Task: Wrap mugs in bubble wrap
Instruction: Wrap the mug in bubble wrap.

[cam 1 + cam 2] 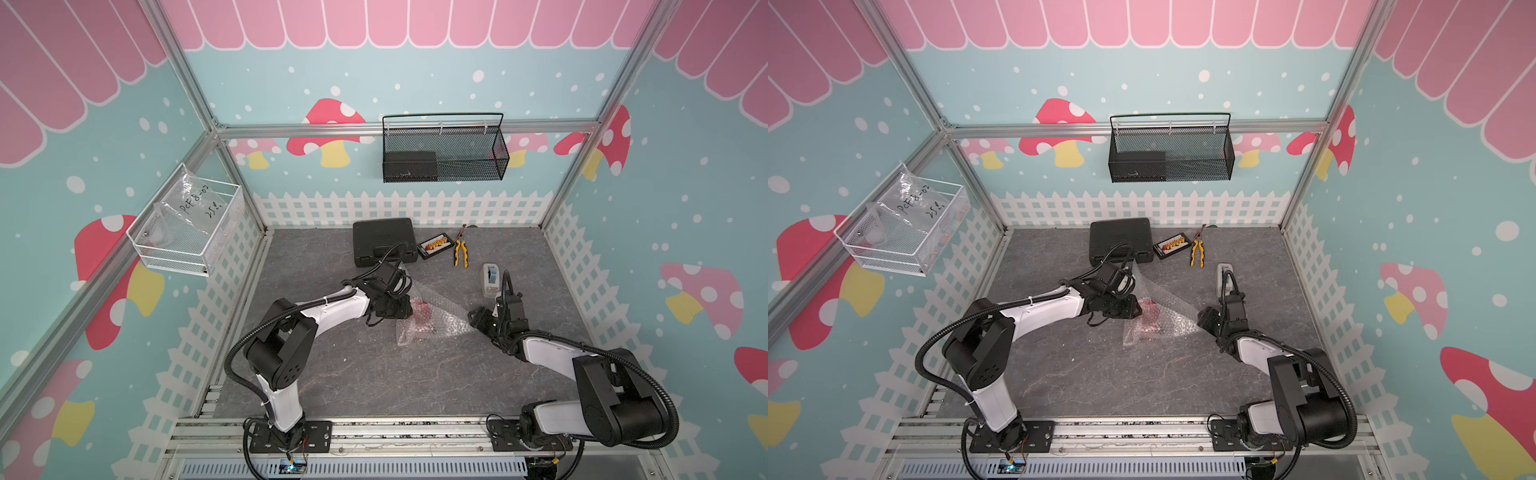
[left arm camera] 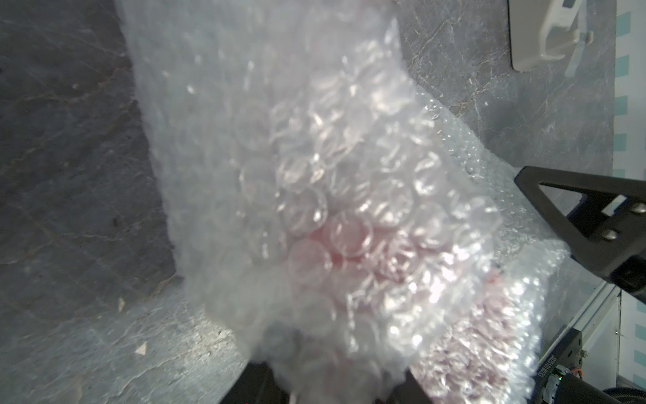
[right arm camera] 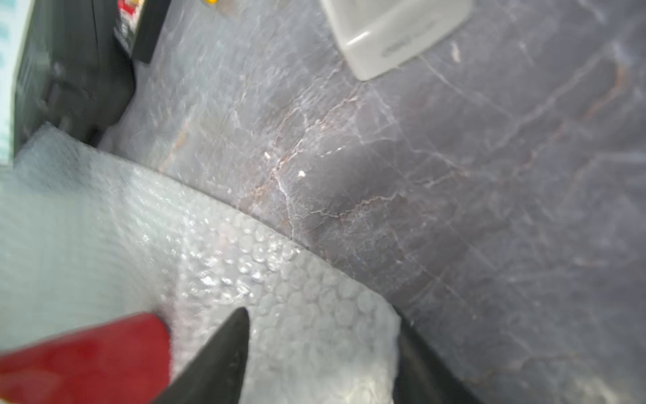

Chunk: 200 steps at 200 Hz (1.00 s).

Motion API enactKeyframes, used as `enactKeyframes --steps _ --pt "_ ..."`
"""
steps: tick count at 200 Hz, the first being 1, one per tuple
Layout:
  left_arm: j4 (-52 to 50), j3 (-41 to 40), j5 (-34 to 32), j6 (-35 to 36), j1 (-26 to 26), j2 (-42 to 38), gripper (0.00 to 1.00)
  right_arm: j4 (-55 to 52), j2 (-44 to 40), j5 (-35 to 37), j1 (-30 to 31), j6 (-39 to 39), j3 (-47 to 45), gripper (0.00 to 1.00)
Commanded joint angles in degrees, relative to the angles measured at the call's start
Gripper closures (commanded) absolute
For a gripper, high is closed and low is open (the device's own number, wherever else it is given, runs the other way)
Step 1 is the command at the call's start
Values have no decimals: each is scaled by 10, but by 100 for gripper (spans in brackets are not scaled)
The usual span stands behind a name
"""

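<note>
Pinch limp, featherlight clear bubble-dotted plastic sheet (image 3: 216, 252) at three-o'clock corner with open-jawed right gripper (image 3: 320, 313); left gripper (image 1: 404, 308) is part open, holding the sheet.

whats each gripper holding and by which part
Left gripper holds the bubble wrap by an edge; right gripper is open around its corner, gripping nothing.

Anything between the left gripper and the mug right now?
Yes, the bubble wrap. In the left wrist view the sheet drapes right in front of the left gripper, and the mug shows only as a red blur through it. Nothing else visible lies between them.
</note>
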Motion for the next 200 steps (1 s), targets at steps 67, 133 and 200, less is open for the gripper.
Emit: enactKeyframes --steps 67,133,200 --pt "-23 34 11 13 -19 11 67 -102 -77 116 108 -209 127 94" --pt "-34 52 3 1 -25 22 68 13 -11 25 220 -243 162 95" --pt "-8 45 16 -29 -29 23 70 39 90 -41 264 -272 150 94"
